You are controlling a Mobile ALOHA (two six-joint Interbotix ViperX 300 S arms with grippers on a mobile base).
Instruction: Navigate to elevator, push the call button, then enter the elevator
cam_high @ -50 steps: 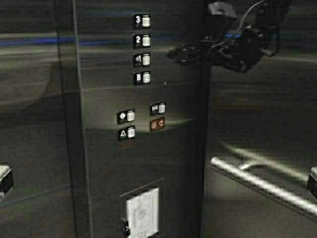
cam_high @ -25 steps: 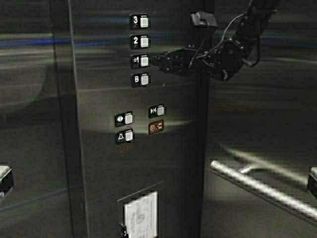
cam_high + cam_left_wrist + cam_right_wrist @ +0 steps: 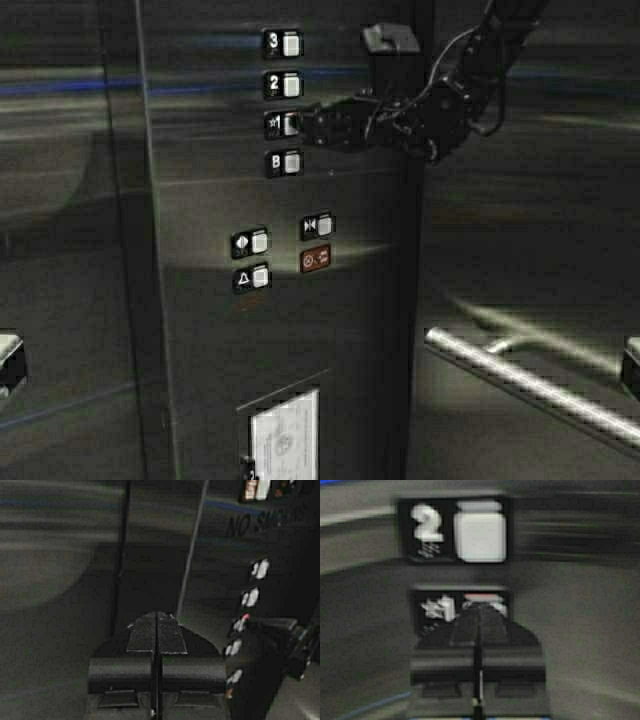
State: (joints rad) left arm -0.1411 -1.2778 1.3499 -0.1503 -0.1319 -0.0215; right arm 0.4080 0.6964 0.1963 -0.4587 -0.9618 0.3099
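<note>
1. Inside the elevator [image 3: 520, 200], the right gripper [image 3: 305, 125] reaches across the steel button panel [image 3: 290, 300], its fingers pressed together with nothing between them, tip at the floor 1 button [image 3: 291, 123].
2. The floor 2 button [image 3: 481, 530] sits just above the tip, the B button [image 3: 291, 162] just below.
3. The left gripper [image 3: 156, 625], likewise closed and empty, points at a bare cab wall [image 3: 60, 605].
4. A round handrail [image 3: 530, 385] runs low, well below the right gripper.

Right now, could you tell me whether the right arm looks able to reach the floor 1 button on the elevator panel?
Probably yes: the right hand, fingers shut, is already at the floor 1 button, with nothing between them. Actual contact is hard to confirm.
</note>
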